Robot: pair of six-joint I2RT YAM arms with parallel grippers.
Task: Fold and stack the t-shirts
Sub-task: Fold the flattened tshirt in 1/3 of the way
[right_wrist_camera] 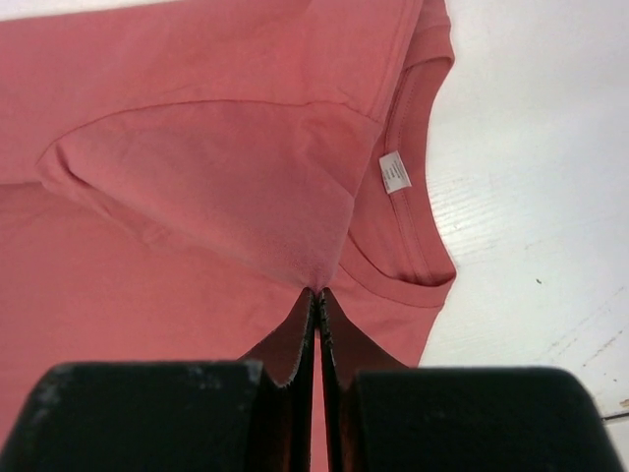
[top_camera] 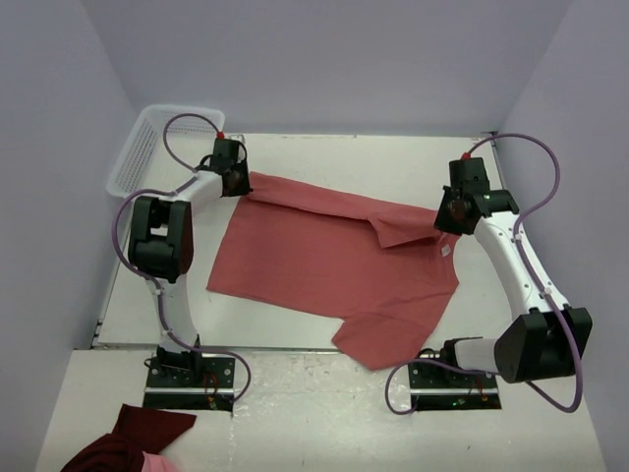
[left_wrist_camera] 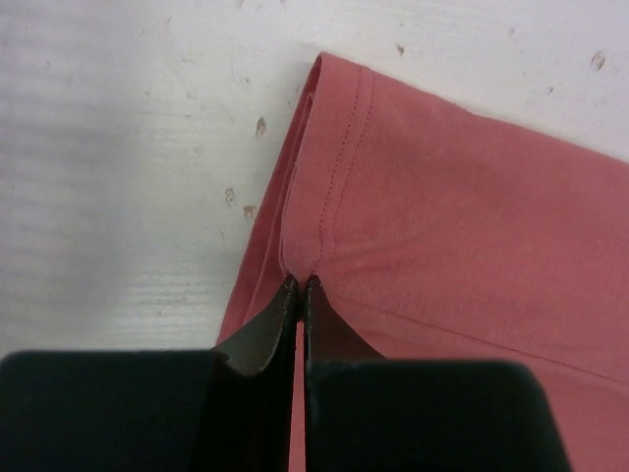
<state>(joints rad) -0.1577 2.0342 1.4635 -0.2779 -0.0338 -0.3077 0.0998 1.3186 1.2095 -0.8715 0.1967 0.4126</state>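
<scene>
A white worktop [top_camera: 324, 157] between pale lilac walls carries one salmon t-shirt [top_camera: 314, 261], spread mostly flat. Our left pincer [left_wrist_camera: 300, 283] is closed tight on a hemmed corner of the cloth. The stitched hem runs away from its tips, with bare worktop just to their left. Our right pincer [right_wrist_camera: 317, 291] is likewise closed, nipping a flap of fabric just beside the collar [right_wrist_camera: 405, 98]. The white neck label [right_wrist_camera: 394, 171] lies a little beyond its tips and to their right. The body of the shirt stretches between the two pincers and back toward the arm bases.

We judge this to be the end of a fold. To do it well, we lower both pinched points together and hold the edge between them taut and level. We then let it go evenly so the layers land square, without dragging the rest of the shirt across the worktop.
</scene>
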